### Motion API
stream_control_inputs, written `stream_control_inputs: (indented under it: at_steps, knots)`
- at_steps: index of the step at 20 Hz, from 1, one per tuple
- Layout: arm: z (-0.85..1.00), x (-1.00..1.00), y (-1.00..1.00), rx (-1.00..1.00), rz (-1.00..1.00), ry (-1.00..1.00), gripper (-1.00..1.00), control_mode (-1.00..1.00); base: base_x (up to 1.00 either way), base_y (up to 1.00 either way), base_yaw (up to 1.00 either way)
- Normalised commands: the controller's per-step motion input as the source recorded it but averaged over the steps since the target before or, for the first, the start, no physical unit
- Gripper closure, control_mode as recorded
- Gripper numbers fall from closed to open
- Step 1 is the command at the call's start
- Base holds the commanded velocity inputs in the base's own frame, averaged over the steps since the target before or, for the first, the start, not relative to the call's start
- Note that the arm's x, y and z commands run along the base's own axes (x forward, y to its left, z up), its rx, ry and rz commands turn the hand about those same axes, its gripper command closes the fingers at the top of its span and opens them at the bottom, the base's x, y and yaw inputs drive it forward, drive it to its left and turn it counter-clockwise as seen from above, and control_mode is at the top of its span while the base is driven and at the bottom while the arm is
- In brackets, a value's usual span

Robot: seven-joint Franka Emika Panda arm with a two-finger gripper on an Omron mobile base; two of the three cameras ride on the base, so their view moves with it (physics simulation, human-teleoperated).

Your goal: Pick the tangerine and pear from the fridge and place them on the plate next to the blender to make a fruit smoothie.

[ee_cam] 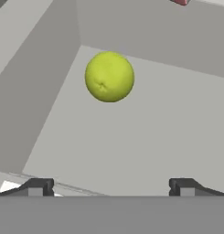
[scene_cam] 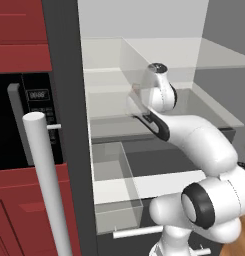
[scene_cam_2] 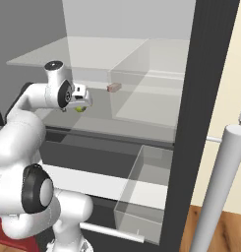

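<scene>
A kitchen: an open fridge [scene_cam: 69,125] beside a microwave [scene_cam: 29,120] set in red cabinets [scene_cam: 19,30].

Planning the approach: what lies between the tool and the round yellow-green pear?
Nothing: in the hand view, bare pale fridge shelf separates the open tool from the pear.

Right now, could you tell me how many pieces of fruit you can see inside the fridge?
1. The pear lies on the fridge shelf ahead of the open hand, partly showing beside the hand in the right base view. Others, like the tangerine, may be hidden.
</scene>
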Motion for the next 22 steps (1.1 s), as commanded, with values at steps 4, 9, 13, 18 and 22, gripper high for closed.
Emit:
stream_control_inputs:
  at_steps: [4,9,13,18,22]
  knots:
    - [-0.29,0.49,0.11,0.0,0.0,-0.03,-1.0,-1.0,0.0,0.0,0.0]
    - [-0.42,0.48,0.12,0.0,0.0,-0.07,-1.0,-1.0,0.0,0.0,0.0]
    - [-0.18,0.4,0.11,0.07,0.0,-0.1,-1.0,-1.0,0.0,0.0,0.0]
    - [-0.16,0.38,0.03,0.07,0.0,-0.07,-1.0,-1.0,0.0,0.0,0.0]
    - [-0.05,0.33,0.06,0.0,0.0,-0.01,-1.0,-1.0,0.0,0.0,0.0]
